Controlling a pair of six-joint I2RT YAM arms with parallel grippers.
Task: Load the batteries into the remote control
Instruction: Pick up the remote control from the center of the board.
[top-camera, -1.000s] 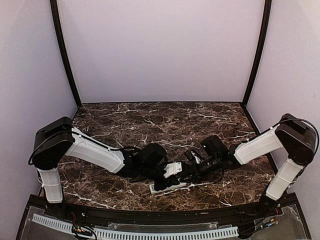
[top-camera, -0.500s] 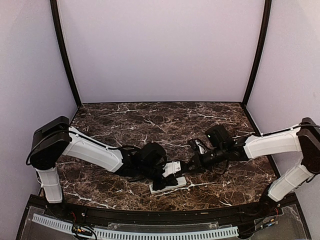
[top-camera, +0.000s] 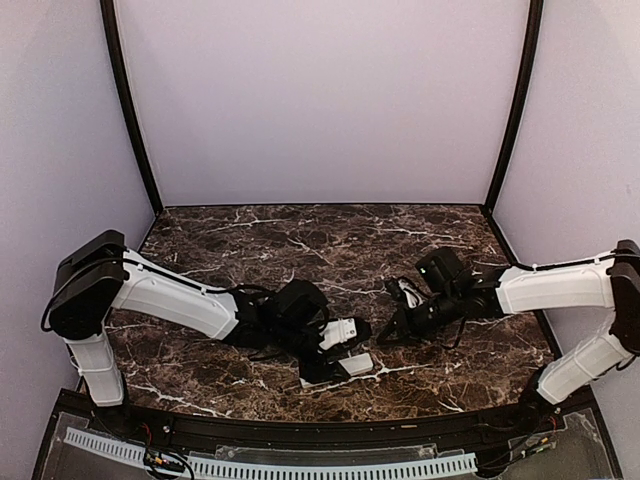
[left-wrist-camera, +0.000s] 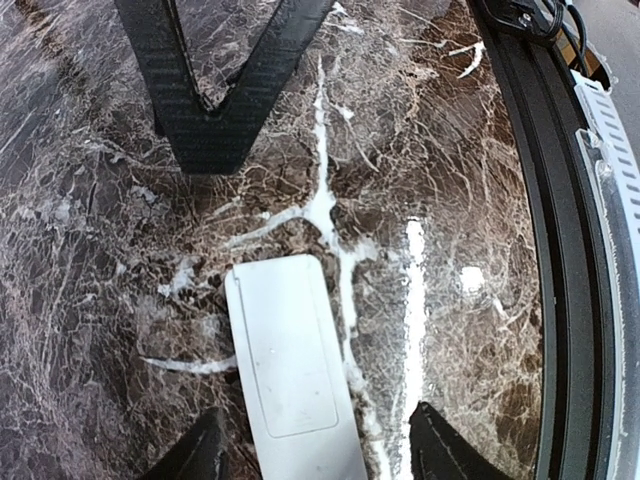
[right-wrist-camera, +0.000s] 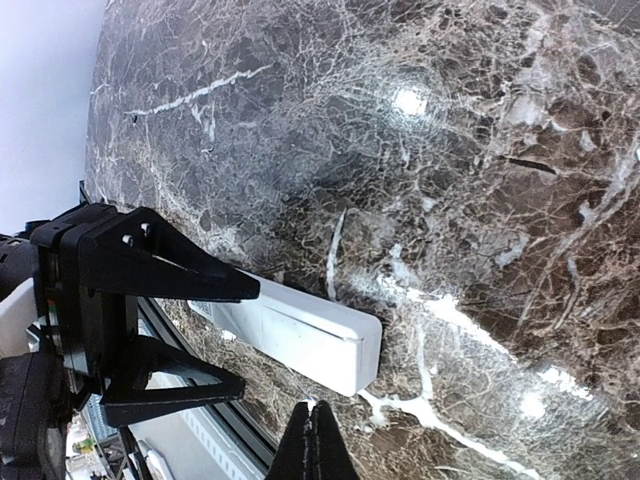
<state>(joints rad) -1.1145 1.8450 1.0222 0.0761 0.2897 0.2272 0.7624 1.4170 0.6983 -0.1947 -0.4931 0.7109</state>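
Remote control (left-wrist-camera: 292, 375) lies btwn spread L end effector (left-wrist-camera: 318, 455) fingers (left-wrist-camera: 200, 455).

My left arm (top-camera: 170, 297) reaches in low from the left, and my left gripper (top-camera: 335, 358) points down near the front edge with its jaws spread apart. My right arm (top-camera: 555, 285) stretches in level from the right, and my right gripper (top-camera: 392, 330) is pinched closed, aimed left.

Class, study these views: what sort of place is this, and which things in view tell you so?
Probably a robot test booth, not a home: a left arm and right arm mounted at a marble-patterned table, plain pale walls with black corner posts around it, a white remote control on it.
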